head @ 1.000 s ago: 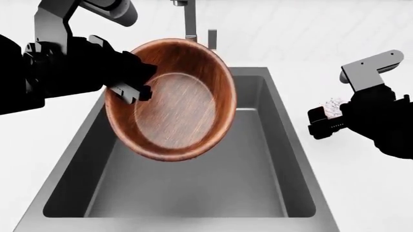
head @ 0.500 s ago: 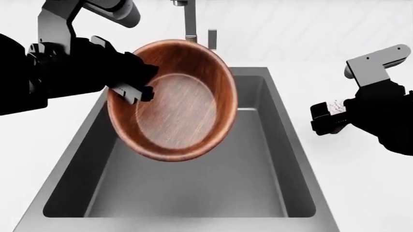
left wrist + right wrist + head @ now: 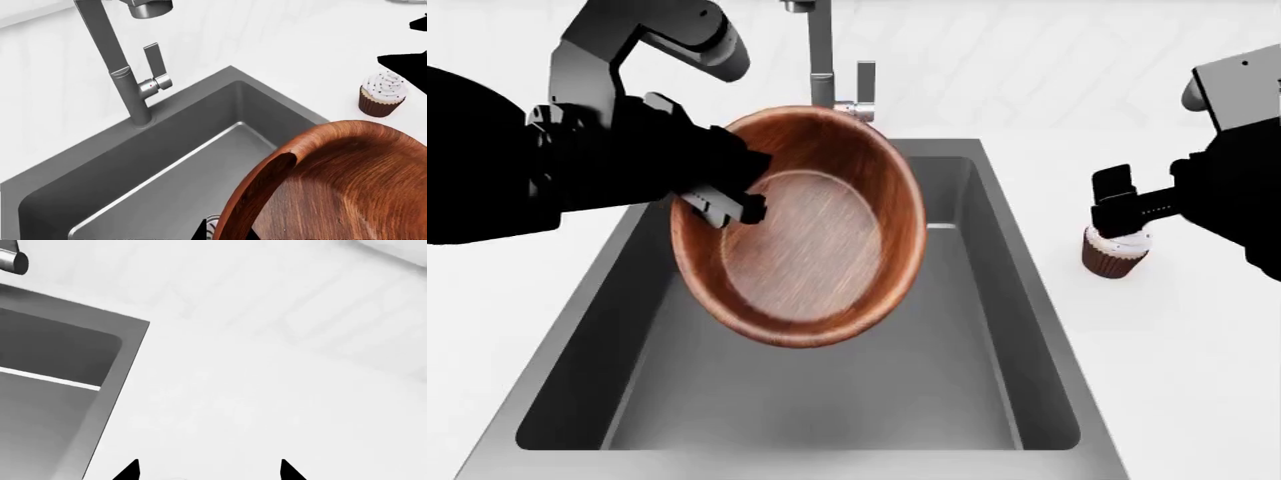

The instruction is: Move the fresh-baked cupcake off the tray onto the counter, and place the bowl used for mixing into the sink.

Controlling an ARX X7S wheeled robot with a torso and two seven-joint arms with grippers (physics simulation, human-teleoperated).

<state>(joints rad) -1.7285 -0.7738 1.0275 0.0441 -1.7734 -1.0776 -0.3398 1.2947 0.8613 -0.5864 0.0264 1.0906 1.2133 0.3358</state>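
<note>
The reddish-brown wooden bowl (image 3: 807, 240) hangs tilted over the dark grey sink (image 3: 988, 330), its opening facing me. My left gripper (image 3: 741, 205) is shut on the bowl's left rim; in the left wrist view the rim (image 3: 267, 195) runs between the jaws of the left gripper (image 3: 223, 232). The cupcake (image 3: 1114, 252) stands upright on the white counter (image 3: 1188, 340) right of the sink, also seen as the cupcake (image 3: 382, 95). My right gripper (image 3: 1118, 210) hovers just above it, open; the right gripper (image 3: 208, 472) has nothing between its tips. The tray is out of view.
A tall steel faucet (image 3: 819, 45) with a side lever (image 3: 865, 85) rises behind the sink, close to the bowl's far rim. The sink's round drain (image 3: 212, 225) shows under the bowl. The sink's right corner (image 3: 130, 332) lies beside the right gripper.
The right gripper let go of the cupcake, which now stands on the counter, and rose to the right. The left gripper and bowl shifted slightly right.
</note>
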